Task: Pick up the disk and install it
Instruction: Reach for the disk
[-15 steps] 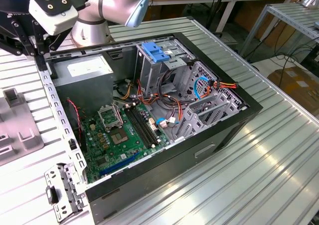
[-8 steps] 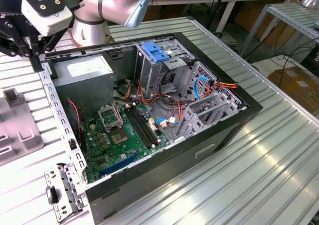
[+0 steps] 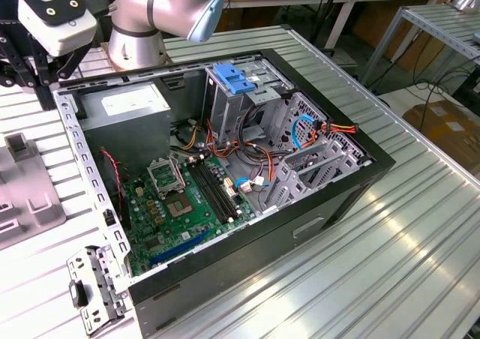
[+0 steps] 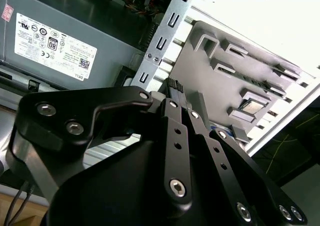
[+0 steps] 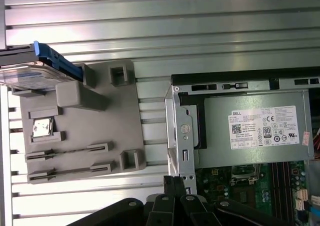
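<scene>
The disk (image 5: 37, 71) is a flat silver drive with a blue side rail. In the first wrist view it rests at one end of a grey fixture plate (image 5: 100, 116), beside the open computer case (image 3: 225, 166). My gripper (image 5: 174, 182) hovers over the edge of the case near the power-supply box (image 5: 255, 128), well away from the disk. In the second wrist view its fingertips (image 4: 174, 86) sit together with nothing between them, so the gripper (image 4: 176, 87) is shut and empty.
The case lies open on a ribbed aluminium table (image 3: 390, 249), showing a green motherboard (image 3: 187, 196), cables and a metal drive cage (image 3: 300, 151). A blue latch handle (image 3: 234, 79) sits on top of the cage. A small metal bracket (image 3: 94, 286) lies by the case's corner.
</scene>
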Motion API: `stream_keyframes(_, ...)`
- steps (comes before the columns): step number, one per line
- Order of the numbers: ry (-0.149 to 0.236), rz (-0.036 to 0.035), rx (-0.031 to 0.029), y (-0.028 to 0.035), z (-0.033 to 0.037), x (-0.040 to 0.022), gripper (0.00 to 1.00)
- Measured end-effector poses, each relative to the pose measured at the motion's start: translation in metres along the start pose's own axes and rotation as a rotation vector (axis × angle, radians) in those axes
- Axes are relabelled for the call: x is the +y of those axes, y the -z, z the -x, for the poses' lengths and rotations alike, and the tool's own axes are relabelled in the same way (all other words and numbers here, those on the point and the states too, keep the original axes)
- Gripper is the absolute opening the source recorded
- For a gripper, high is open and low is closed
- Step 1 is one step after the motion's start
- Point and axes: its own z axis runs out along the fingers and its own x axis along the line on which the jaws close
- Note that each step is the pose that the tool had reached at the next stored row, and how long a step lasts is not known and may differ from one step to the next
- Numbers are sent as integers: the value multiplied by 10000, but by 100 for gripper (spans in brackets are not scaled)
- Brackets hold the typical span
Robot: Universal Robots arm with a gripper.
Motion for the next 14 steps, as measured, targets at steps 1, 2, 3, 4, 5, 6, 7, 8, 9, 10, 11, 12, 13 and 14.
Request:
stream_keyframes(1, 0, 0, 0, 0, -9, -1, 11)
stream_keyframes(2, 0, 0, 0, 1, -17, -1, 11)
stream_keyframes(3, 0, 0, 0, 1, -31, -2, 11)
stream_keyframes(4, 1, 0, 0, 1, -41, -3, 11)
stream_keyframes(5, 0, -1, 1, 2, -55, -4, 11)
stream_keyframes(6, 0, 0, 1, 2, -65, -5, 11)
stream_keyframes(7, 0, 0, 0, 2, -72, -5, 11)
stream_keyframes(8, 0, 0, 0, 2, -86, -6, 11)
stream_keyframes(9, 0, 0, 0, 2, -92, -7, 11)
stream_keyframes(10, 0, 0, 0, 3, -100, -7, 11)
stream_keyframes(11, 0, 0, 0, 3, -112, -8, 11)
stream_keyframes(12, 0, 0, 0, 3, -121, -9, 11)
stream_keyframes(13, -1, 0, 0, 4, -130, -10, 11)
stream_keyframes(14, 0, 0, 0, 4, -140, -11, 11)
